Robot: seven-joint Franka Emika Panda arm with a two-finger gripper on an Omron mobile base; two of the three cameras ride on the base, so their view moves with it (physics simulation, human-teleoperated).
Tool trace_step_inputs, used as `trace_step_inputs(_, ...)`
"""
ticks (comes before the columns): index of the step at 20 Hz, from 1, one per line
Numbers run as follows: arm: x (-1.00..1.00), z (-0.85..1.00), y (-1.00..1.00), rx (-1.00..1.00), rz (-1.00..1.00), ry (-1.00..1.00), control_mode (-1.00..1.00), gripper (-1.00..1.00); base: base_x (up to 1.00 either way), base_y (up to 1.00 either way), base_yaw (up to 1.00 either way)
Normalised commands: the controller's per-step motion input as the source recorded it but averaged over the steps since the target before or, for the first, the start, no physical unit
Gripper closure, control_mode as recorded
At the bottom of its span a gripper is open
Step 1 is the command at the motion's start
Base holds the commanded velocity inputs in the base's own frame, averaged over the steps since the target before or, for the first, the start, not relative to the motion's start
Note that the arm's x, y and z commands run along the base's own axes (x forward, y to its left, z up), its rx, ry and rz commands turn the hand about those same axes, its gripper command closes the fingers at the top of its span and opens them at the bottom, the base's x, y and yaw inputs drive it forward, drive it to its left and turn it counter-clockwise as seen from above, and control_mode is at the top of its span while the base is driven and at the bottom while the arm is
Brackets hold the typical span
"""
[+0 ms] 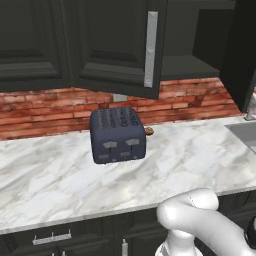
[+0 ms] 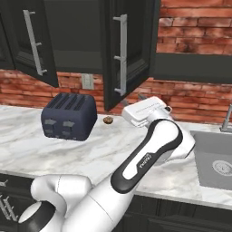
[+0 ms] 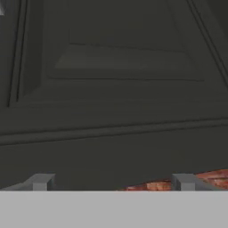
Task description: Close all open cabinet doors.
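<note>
Two black cabinet doors stand open over the counter. The left door (image 1: 120, 45) (image 2: 31, 41) swings out above the toaster, its silver bar handle (image 1: 150, 49) facing me. The right door (image 1: 241, 55) (image 2: 131, 50) juts out near the sink, with its handle (image 2: 121, 54) on the face turned to the arm. My gripper (image 2: 138, 99) (image 3: 112, 182) is open, just at this right door's lower edge. In the hand view the door's recessed panel (image 3: 120, 58) is very close, and its fingertips (image 3: 42, 181) stand wide apart with nothing between them.
A dark blue toaster (image 1: 117, 135) (image 2: 69, 116) sits on the marble counter (image 1: 60, 175) by the brick wall. A small brown item (image 1: 148, 131) (image 2: 108, 120) lies beside it. A sink (image 2: 213, 158) is at the right. Closed wall doors (image 1: 30, 40) hang further left.
</note>
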Motion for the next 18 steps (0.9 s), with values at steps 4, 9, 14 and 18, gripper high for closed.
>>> trace_step_inputs(4, 0.29, 0.00, 0.53, 0.00, -0.04, 0.05, -1.00, -1.00, 0.00, 0.00, 0.00)
trace_step_inputs(9, 0.24, 0.00, 0.66, 0.00, -0.13, 0.01, -1.00, -1.00, 0.00, 0.00, 0.00)
trace_step_inputs(14, 0.23, 0.00, 0.61, 0.00, -0.17, 0.00, -1.00, -1.00, 0.00, 0.00, 0.00)
trace_step_inputs(18, 0.21, 0.08, 0.45, -0.01, -0.22, -0.02, -1.00, -1.00, 0.00, 0.00, 0.00)
